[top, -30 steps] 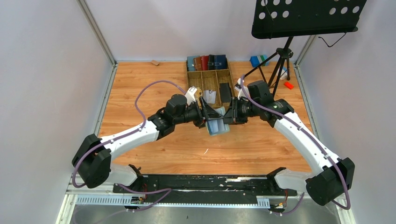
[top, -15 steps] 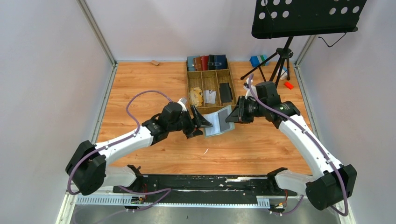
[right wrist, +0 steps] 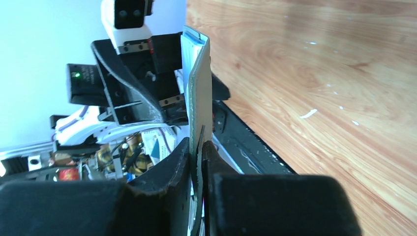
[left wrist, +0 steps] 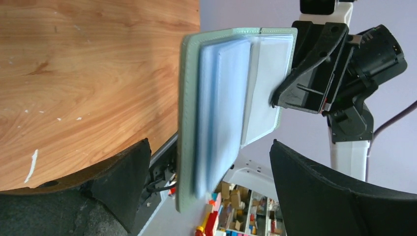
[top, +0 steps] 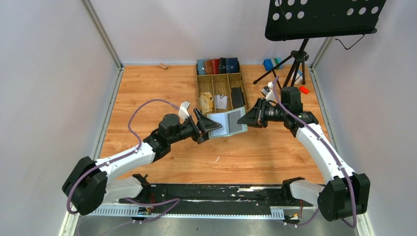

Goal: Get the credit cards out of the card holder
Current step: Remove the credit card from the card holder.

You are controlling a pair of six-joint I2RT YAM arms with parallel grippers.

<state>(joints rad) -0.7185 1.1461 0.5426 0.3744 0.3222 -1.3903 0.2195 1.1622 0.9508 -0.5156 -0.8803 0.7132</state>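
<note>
Currently, the right gripper [right wrist: 199,147] clamps the open card holder [top: 228,122] mid-frame. Left gripper [left wrist: 209,144] jaws stand apart around it.

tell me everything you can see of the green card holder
The card holder is a sage-green bifold, leather-like with a stitched edge, held open in the air above the wooden table. Its inside shows layered pale pockets; no card is clearly visible. The right gripper is clamped on one edge. The left gripper has its fingers spread either side of the opposite end; contact there is unclear.
</note>
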